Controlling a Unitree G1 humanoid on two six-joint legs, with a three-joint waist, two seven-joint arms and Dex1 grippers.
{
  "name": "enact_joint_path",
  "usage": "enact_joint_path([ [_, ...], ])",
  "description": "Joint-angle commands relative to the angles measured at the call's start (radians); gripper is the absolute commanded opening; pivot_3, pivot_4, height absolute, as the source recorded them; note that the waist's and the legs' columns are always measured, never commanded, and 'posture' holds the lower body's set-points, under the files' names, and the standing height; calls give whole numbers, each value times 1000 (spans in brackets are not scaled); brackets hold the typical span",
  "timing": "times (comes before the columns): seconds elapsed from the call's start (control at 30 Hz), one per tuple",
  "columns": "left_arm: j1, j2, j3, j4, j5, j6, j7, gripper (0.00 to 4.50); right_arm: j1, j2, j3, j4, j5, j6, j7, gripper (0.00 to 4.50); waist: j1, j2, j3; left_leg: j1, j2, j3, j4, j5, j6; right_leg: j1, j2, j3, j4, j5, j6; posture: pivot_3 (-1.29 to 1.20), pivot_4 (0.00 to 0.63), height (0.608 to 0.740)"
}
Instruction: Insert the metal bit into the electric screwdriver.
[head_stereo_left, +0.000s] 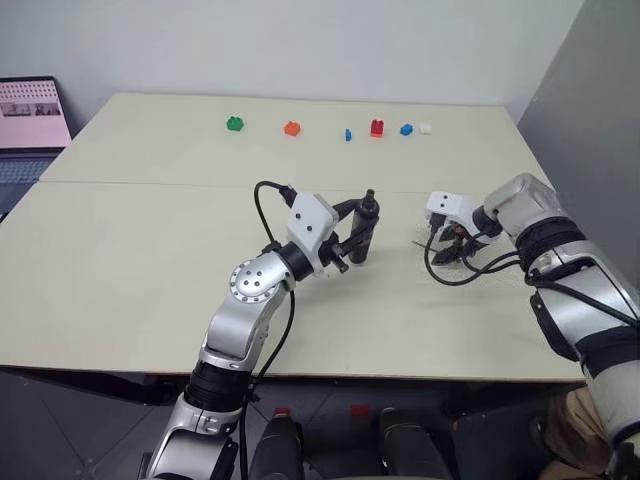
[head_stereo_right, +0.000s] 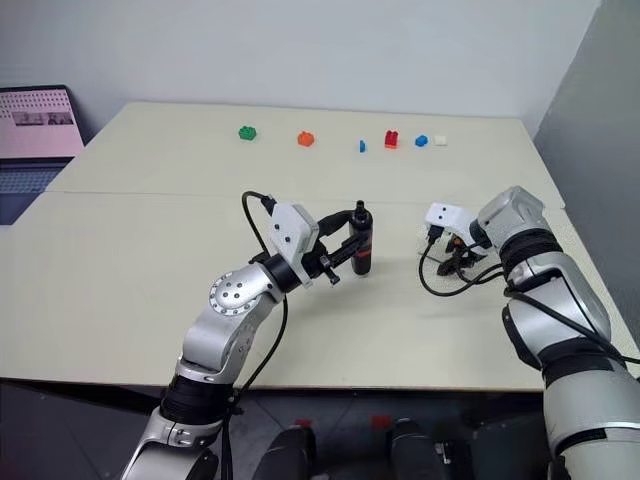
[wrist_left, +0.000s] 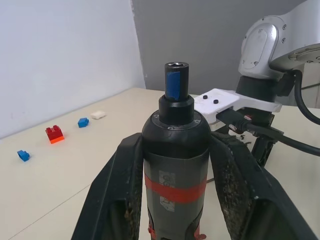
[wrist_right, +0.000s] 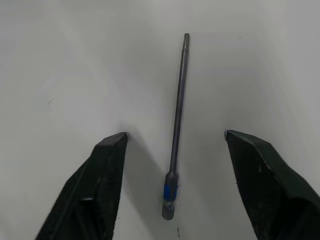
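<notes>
Both head views look forward and down over the wide beige table (head_stereo_left: 130, 260); each wrist view looks closely along its own end effector.

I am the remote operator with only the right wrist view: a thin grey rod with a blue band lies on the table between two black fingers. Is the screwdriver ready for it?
Observer: Yes. The left gripper holds the electric screwdriver upright, fingers shut on its body at the red band.
Operator: Which end faces up?
Observer: The open socket on a blue collar, seen in the left wrist view.
Operator: Has my right gripper taken the metal bit?
Observer: Not yet. From the head views the right gripper is low over the table, beside the screwdriver; its fingers straddle the bit, apart from it.
Operator: Anything else on the table?
Observer: Small coloured blocks in a row along the far side.
</notes>
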Motion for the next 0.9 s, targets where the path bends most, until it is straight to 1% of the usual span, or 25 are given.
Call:
enact_joint_path([
  [0.03, -5, -2, 1, -34, 6, -37, 8, 1635, -5, 3, 8, 44, -46, -18, -37, 2219, 0, 0, 0, 0, 0, 0, 0, 1, -1, 0, 0, 0, 0, 0, 0, 0, 150, 740],
  [0.07, -5, -2, 2, -34, 7, -36, 9, 1635, -5, 4, 10, 46, -52, -24, -37, 1881, 0, 0, 0, 0, 0, 0, 0, 2, -3, 0, 0, 0, 0, 0, 0, 0, 150, 740],
  [0.13, -4, -2, 2, -35, 8, -36, 10, 1635, -5, 5, 12, 50, -61, -32, -39, 1609, 0, 0, 0, 0, 0, 0, 0, 2, -3, 0, 0, 0, 0, 1, 0, 0, 150, 740],
  [0.2, -3, -1, 2, -35, 10, -38, 10, 1635, -3, 9, 9, 49, -66, -35, -42, 1033, 0, 0, 0, 0, 0, 0, 0, 3, -4, 0, 0, 1, 0, 1, 0, 0, 150, 740],
  [0.33, -2, -2, 4, -34, 13, -38, 11, 1635, -1, 14, -4, 48, -69, -38, -46, 94, 0, 0, 0, 1, 0, 0, 0, 3, -4, 0, 0, 1, 1, 1, 0, 0, 150, 740],
  [0.37, -3, -2, 5, -34, 13, -37, 11, 1635, -1, 14, -8, 47, -67, -38, -46, 4, 0, 0, 0, 1, 0, 0, 0, 3, -4, 0, 0, 1, 1, 1, 0, 0, 150, 740],
  [0.57, -4, -2, 19, -37, 12, -31, 24, 1635, -2, 3, -87, 11, -8, -29, -52, 0, -2, 0, 0, 0, 0, 0, 0, 3, -4, 0, 0, 1, 1, 1, 0, 0, 150, 740],
  [0.7, -1, 0, 32, -61, 2, -16, 37, 1635, 16, -20, -173, -89, 64, -6, -41, 0, -3, 0, 0, 0, 0, 0, -2, 3, -4, -1, 0, 1, 1, 2, 1, 0, 150, 740],
  [0.77, -1, -1, 42, -71, -1, -7, 49, 1635, 34, -35, -228, -174, 109, 31, -51, 0, -3, 2, 2, -1, 0, 0, -2, 3, -4, -2, 0, 1, 0, 2, 1, 0, 150, 740],
  [0.83, 3, -6, 55, -90, -11, 9, 64, 1635, 79, -52, -301, -311, 170, 87, -70, 0, -2, 3, 2, -2, 0, 0, -3, 3, -4, -2, 0, 1, 0, 1, 1, 0, 150, 740],
  [0.9, 16, -10, 60, -124, -25, 36, 75, 1635, 173, -64, -393, -532, 243, 188, -103, 0, -2, 3, 2, -2, 0, 0, -4, 3, -4, -2, 0, 1, -1, 1, 1, 0, 150, 740],
])
